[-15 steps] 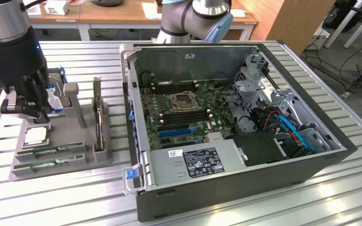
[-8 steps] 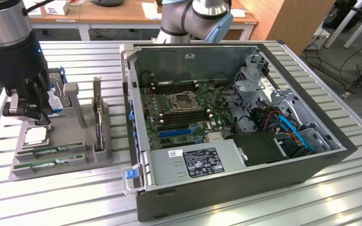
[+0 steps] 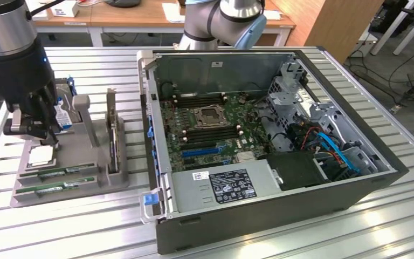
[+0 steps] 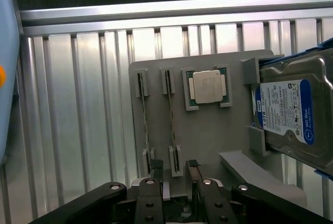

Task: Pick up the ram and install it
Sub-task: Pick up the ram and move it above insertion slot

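The ram (image 4: 170, 120) sits slotted between a twin stick (image 4: 145, 120) and processor (image 4: 207, 86), open pincer (image 4: 175, 172) over it.

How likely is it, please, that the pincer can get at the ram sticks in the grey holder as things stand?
Probably yes: the open pincer hangs over the grey holder, and both ram sticks stand on edge in their slots with nothing covering them; the hard drive stands aside.

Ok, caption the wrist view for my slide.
Open gripper above grey tray holding two thin green ram sticks, a square silver processor and a blue-labelled hard drive.
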